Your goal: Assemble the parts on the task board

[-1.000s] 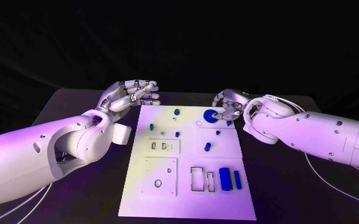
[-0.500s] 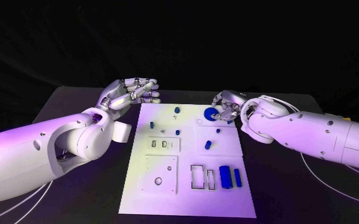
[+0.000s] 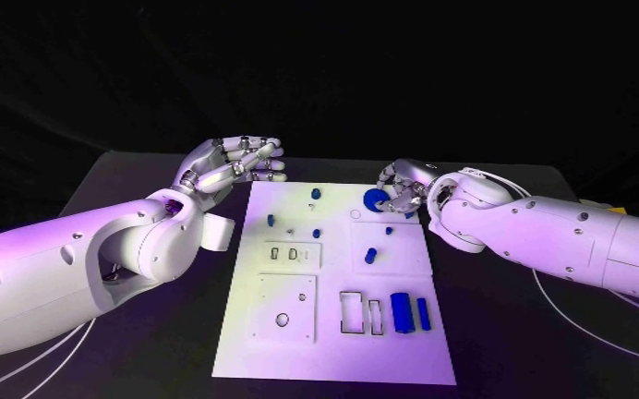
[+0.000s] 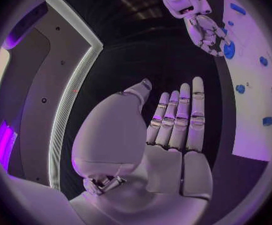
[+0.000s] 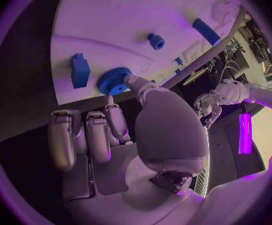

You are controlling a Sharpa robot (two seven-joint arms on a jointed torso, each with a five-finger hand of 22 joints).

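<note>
The white task board lies mid-table. My right hand hovers at the board's far right corner and pinches a blue gear between thumb and a finger. The right wrist view shows the thumb on the gear, just over the board's edge, beside a blue block. My left hand is raised off the board's far left corner, fingers apart, holding nothing. In the left wrist view its palm is bare, and the right hand holds the gear.
Small blue pieces dot the board's far half. Two long blue blocks stand by rectangular slots at the near right. White cables trail under the right arm on the black table.
The right hand with the gear has hardly moved over the board. The left hand has hardly moved.
</note>
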